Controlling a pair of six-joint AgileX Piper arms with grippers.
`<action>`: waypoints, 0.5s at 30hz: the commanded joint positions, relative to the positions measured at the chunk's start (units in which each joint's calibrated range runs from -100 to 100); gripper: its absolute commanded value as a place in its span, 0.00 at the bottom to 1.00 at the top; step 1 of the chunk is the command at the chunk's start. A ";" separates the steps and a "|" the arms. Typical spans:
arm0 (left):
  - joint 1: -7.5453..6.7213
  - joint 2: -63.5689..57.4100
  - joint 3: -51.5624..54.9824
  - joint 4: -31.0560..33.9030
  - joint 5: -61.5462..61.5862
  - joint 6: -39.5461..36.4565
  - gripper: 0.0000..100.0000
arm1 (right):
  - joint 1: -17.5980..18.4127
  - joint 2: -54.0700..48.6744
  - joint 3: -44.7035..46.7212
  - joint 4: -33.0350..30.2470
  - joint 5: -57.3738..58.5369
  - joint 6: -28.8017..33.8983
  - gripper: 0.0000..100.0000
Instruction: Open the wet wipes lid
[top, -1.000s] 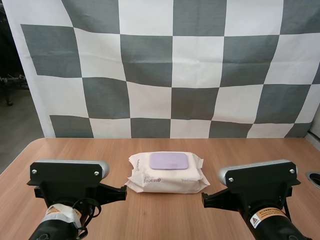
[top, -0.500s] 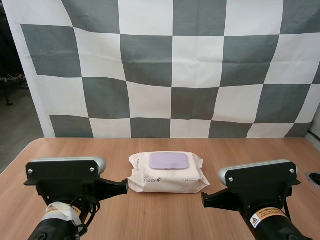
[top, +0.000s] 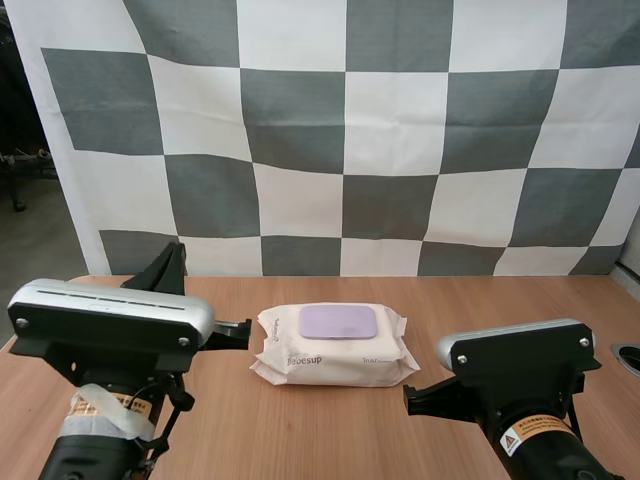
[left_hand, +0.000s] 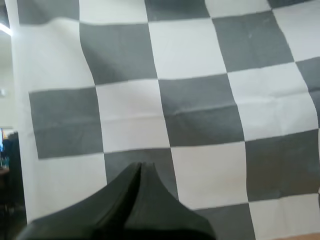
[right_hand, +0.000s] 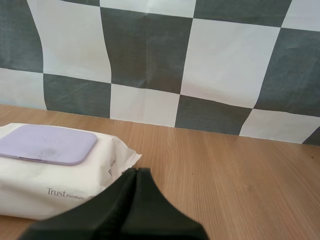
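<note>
A white pack of wet wipes (top: 335, 350) lies flat in the middle of the wooden table, its lilac lid (top: 340, 322) closed on top. My left gripper (top: 236, 333) is raised just left of the pack's left end, and in the left wrist view its fingers (left_hand: 140, 167) lie together as one dark wedge. My right gripper (top: 412, 397) sits low near the pack's front right corner. In the right wrist view it (right_hand: 136, 171) is shut on nothing, with the pack (right_hand: 30, 182) and its lid (right_hand: 47, 144) to the left of the tip.
The wooden table (top: 450, 300) has bare surface behind and to both sides of the pack. A small dark round fitting (top: 627, 357) sits at the table's right edge. The left table edge curves in near my left arm.
My left arm has lifted and pitched upward, its gripper tip rising almost straight up, still left of the pack. The right arm and the pack have not moved.
</note>
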 joint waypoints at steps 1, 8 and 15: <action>0.00 0.00 0.00 -0.05 -59.66 0.48 0.00 | 0.05 0.00 0.00 0.07 0.00 -0.07 0.00; 0.00 0.00 -2.77 -0.53 -37.33 0.12 0.00 | 0.07 0.00 0.00 5.17 -1.31 -0.07 0.00; 0.00 1.45 -8.07 -0.53 -23.72 0.10 0.00 | 0.07 0.00 0.00 23.59 -1.75 -0.07 0.00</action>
